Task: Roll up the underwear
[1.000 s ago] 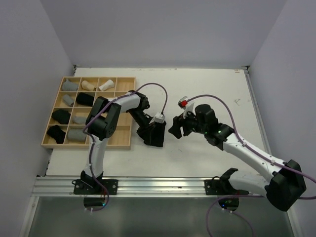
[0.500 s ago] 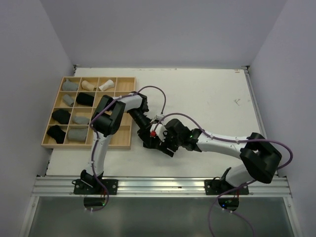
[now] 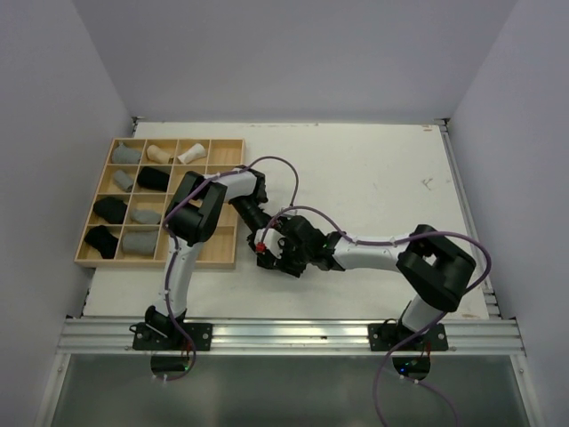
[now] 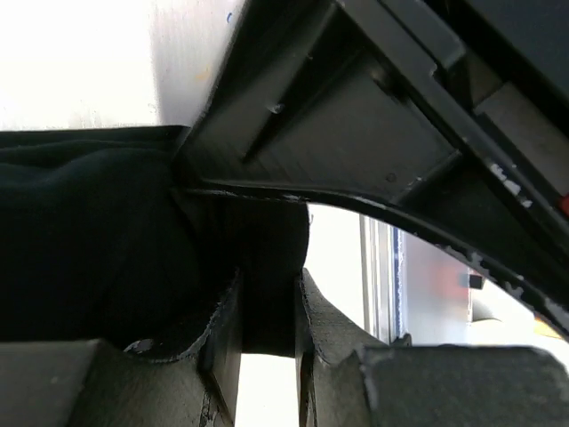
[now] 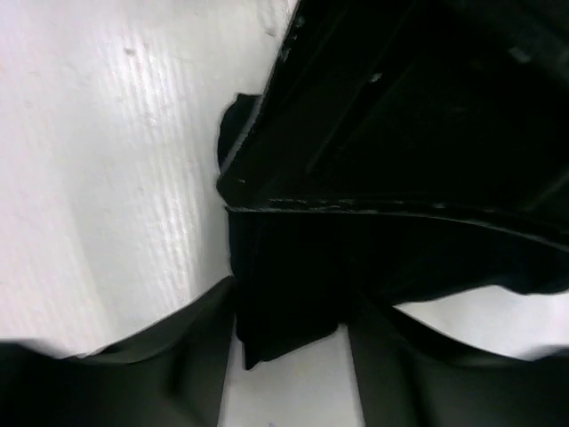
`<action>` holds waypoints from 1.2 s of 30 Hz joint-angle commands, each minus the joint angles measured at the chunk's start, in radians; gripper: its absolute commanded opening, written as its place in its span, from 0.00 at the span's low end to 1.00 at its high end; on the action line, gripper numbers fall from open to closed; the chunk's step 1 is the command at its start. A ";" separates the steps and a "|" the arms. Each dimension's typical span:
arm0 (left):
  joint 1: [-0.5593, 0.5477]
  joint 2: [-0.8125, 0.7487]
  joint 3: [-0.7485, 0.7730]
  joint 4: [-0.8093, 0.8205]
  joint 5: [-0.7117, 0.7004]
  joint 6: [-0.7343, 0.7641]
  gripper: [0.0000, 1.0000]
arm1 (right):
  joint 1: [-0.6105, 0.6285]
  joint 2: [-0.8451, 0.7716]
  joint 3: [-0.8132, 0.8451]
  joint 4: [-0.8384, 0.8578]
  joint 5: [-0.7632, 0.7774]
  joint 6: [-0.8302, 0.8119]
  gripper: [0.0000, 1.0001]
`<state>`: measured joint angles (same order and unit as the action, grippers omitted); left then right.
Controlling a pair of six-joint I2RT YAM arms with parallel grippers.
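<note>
A black underwear (image 4: 89, 240) lies on the white table between my two grippers; in the top view they hide most of it. My left gripper (image 4: 267, 307) is shut on a fold of it, jaws nearly together. It comes in from the tray side in the top view (image 3: 264, 237). My right gripper (image 5: 292, 301) faces it, its fingers (image 5: 200, 356) touching a corner of the same cloth (image 5: 284, 267) on both sides. In the top view my right gripper (image 3: 279, 255) meets the left one. Several rolled underwear, such as a white one (image 3: 191, 153), sit in the tray.
The wooden grid tray (image 3: 225, 260) stands at the left, next to my left arm. It holds grey, beige, white and black rolls. Its right column of cells looks empty. The metal rail (image 3: 284, 334) runs along the near edge.
My right arm has swung left from the table's middle and brought its gripper onto the black underwear held by the left gripper. The left gripper has barely moved.
</note>
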<state>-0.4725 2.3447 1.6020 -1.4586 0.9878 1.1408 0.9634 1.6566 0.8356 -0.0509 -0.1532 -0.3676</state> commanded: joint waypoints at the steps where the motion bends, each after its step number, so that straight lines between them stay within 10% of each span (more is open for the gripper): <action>1: -0.005 0.058 -0.020 0.191 -0.190 0.020 0.11 | 0.011 0.044 0.030 0.042 -0.039 0.001 0.44; 11: 0.061 -0.056 0.024 0.216 -0.051 -0.024 0.32 | 0.014 0.011 0.005 -0.013 -0.156 0.113 0.01; 24: 0.366 -0.340 0.317 0.232 0.116 -0.177 0.45 | -0.127 0.184 0.060 -0.009 -0.354 0.409 0.00; 36: 0.399 -1.051 -0.534 0.691 -0.098 0.147 0.55 | -0.245 0.479 0.217 -0.064 -0.589 0.601 0.00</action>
<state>-0.0269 1.3655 1.2034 -0.9016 0.9634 1.1149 0.7296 2.0029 1.0782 0.0097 -0.7979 0.1947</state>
